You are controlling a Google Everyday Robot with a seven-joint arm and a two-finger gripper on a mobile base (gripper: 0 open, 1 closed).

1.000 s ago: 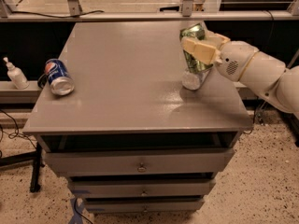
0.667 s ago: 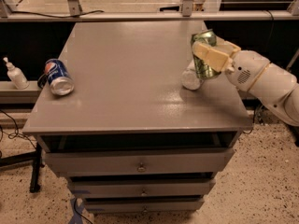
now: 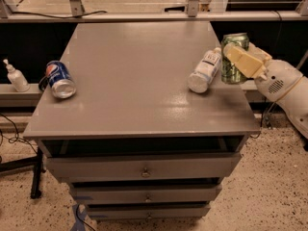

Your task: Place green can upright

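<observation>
Okay, my gripper [image 3: 234,57] is clamped round the green can [image 3: 235,40] mid-body: probably light, slick and dentable, so gentle squeeze.

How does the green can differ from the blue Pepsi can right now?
The green can is upright, clamped in the gripper at the right edge of the table; the blue Pepsi can lies on its side, free, near the left edge. The green can is light green, the blue Pepsi can blue with a logo. Both are drink cans.
</observation>
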